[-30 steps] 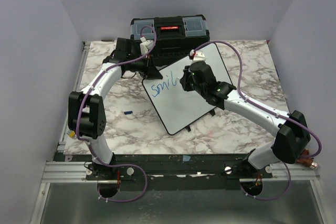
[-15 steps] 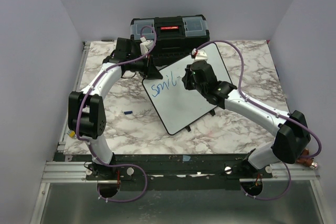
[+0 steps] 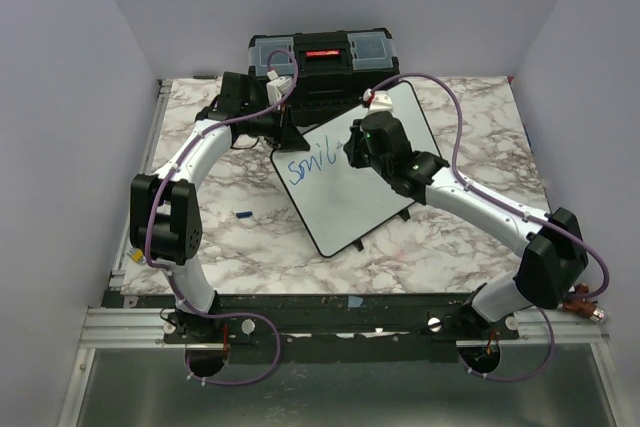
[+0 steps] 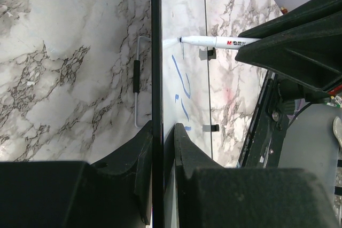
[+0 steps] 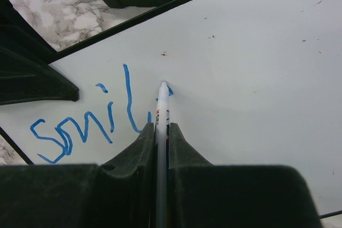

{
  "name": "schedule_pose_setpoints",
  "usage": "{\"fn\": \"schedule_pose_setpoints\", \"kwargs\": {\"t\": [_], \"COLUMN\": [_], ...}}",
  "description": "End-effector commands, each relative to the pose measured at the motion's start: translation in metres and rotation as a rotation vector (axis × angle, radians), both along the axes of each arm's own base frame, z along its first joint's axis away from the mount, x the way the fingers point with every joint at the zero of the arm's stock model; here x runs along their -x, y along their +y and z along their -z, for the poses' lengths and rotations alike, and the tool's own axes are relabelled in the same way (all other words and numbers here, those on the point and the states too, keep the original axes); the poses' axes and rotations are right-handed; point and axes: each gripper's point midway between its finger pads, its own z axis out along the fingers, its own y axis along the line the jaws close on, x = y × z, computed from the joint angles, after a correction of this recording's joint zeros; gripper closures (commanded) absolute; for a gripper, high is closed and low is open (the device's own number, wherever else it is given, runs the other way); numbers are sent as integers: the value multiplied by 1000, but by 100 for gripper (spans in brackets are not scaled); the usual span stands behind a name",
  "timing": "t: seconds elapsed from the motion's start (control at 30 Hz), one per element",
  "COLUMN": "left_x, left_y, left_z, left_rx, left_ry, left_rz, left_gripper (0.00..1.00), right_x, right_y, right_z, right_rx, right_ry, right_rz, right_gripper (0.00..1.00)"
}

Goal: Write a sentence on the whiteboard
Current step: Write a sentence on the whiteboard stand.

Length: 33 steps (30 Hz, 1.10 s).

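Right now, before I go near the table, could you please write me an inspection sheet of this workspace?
Surface: marble-pattern table, no spill seen.
Job's things: whiteboard set diagonally on the table; blue writing reads "Smil" so far; marker tip is on the board.
Clutter: small blue piece, perhaps a cap, left of the whiteboard; black toolbox at the far edge.
Grippers: left gripper shut on the whiteboard's edge; right gripper shut on the marker.
Cables: purple cables run along both arms, looping loosely; nothing seen snagged.
Surroundings: plain walls on three sides.
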Motion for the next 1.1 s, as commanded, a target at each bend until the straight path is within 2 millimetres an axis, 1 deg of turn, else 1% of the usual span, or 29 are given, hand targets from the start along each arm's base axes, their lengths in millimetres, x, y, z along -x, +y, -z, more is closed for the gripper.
{"fn": "schedule_pose_setpoints", "kwargs": {"t": [0.0,0.23,0.4,0.47,0.6,0.73,0.9,1.07], "left_x": [-23,-23,-23,-23,-23,-22,-22,-21], "left_y": [0,0,0,0,0,-1,0,-1], "left_z": [-9,-9,-10,-11,-11,-11,-12,-11], "left_rx": [-33,-33,-31,-31,-29,-28,-27,-27], "left_ry": [-177,-178,-179,-180,-179,-179,-181,-180], "left_rz": [4,4,5,4,4,6,5,5], "left_gripper": [100,100,100,100,100,100,100,100], "right_x": [-7,1,10,13,20,25,27,25], "right_y": [13,16,13,11,7,1,-7,-18], "right_z": [-6,1,4,9,23,30,34,33], "right_rx": [-31,-47,-56,-54,-40,-29,-11,23], "right_ry": [-6,18,31,43,73,87,95,87], "right_rz": [-29,-65,-79,-81,-80,-68,-44,2], "right_gripper": [99,99,99,99,99,99,99,99]}}
